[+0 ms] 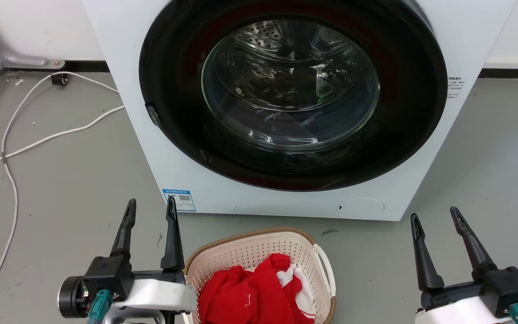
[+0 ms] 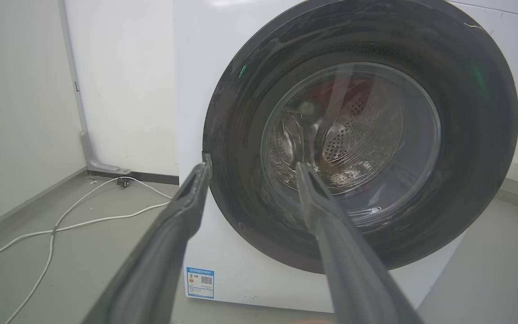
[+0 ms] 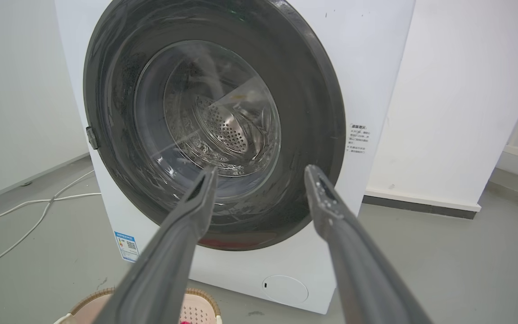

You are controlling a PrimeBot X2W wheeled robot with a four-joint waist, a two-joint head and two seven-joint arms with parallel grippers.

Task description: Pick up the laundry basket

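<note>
The laundry basket [image 1: 250, 253], red cloth [image 1: 250, 292] inside, is set on the floor before the washing machine [image 1: 160, 157]. The left gripper [image 1: 150, 200] and right gripper [image 1: 433, 213] are held spread and empty. The reach is judged not yet begun; the side handle [image 1: 326, 265] must be approached.

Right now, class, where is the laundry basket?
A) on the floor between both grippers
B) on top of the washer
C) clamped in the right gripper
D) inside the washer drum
A: the laundry basket sits on the floor before the washing machine, between the open left gripper and right gripper.
</note>
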